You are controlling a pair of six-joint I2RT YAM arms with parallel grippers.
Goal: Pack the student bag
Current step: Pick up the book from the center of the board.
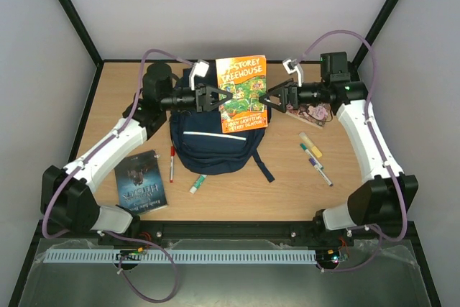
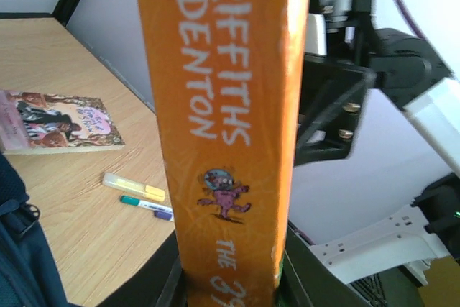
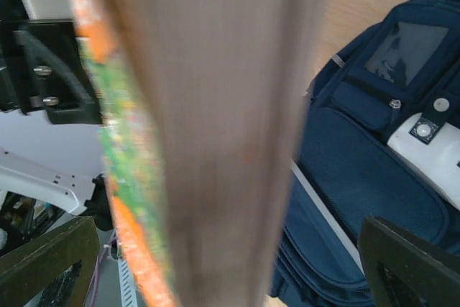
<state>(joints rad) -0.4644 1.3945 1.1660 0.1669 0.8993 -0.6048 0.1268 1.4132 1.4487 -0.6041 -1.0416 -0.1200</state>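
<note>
Wooden table: student bag, dark book, pink book, markers

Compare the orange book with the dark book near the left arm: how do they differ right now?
The orange book is lifted above the backpack, clamped at its edge by the left gripper; the dark book lies flat on the table, untouched. The orange book has a bright orange and green cover; the dark book's cover is blue-black. Both are closed books, not yet in the backpack.
</note>
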